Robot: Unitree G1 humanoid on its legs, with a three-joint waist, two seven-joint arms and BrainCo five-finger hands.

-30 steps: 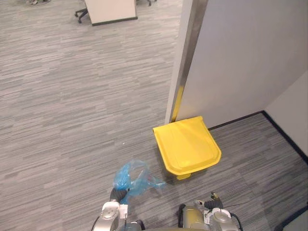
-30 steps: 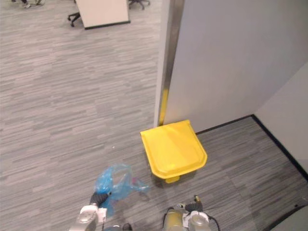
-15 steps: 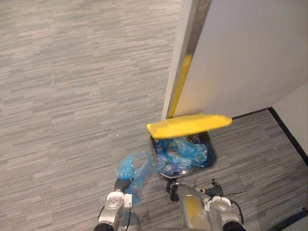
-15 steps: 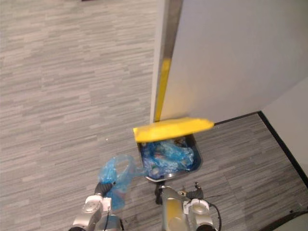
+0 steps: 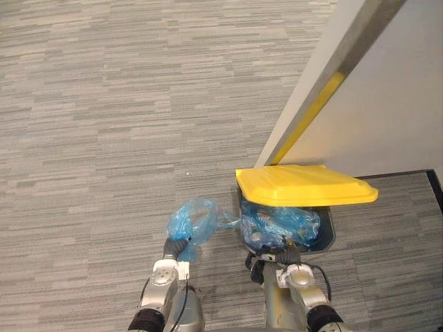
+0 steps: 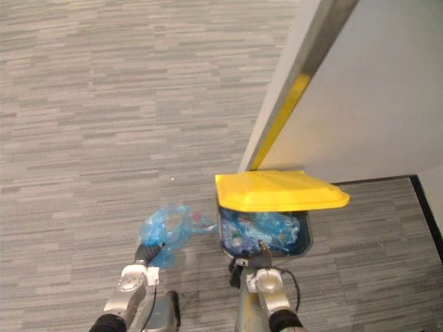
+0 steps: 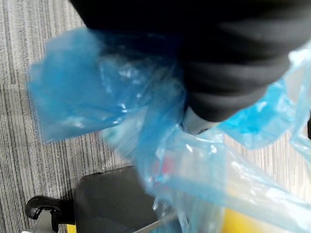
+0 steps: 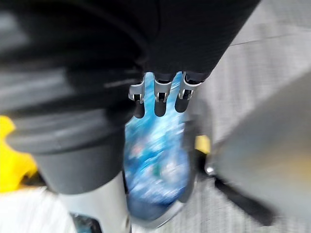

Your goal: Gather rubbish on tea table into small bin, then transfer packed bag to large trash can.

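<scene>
- Fingers of the left hand [image 5: 174, 249] are clenched on the gathered neck of the blue bag [image 5: 197, 220]. In the left wrist view the plastic wraps round them, so single fingers cannot be made out.
- Left arm enters at lower centre-left of the head views. The forearm points up the frame and the hand leans slightly right.
- Right hand [image 5: 275, 259] sits at lower centre, just below the front rim of the large trash can [image 5: 328, 239]. Its fingers [image 8: 159, 101] hang relaxed in a row, grasping nothing, with the tips aimed at the can's contents.
- Blue bag: held off the carpet [image 5: 104, 111], outside the can, just left of its left rim.
- Bag's long axis runs from the hand up and to the right. A thin tail of plastic reaches toward the can's rim; contact with the rim cannot be told.
- Bag is crumpled and translucent. Something reddish shows through it in the left wrist view.
- Yellow lid [image 5: 304, 185] is raised. It covers the upper part of the opening in the frame, and the lower part is open.
- Inside the can: blue rubbish bags [image 5: 285, 223], piled close to the rim.
- Between the held bag and the opening stand the can's left rim and the lid's left corner.
- Grey wall panel [image 5: 408, 104], with a yellow strip [image 5: 313, 113] along its edge, runs diagonally from the upper right down to the can.
</scene>
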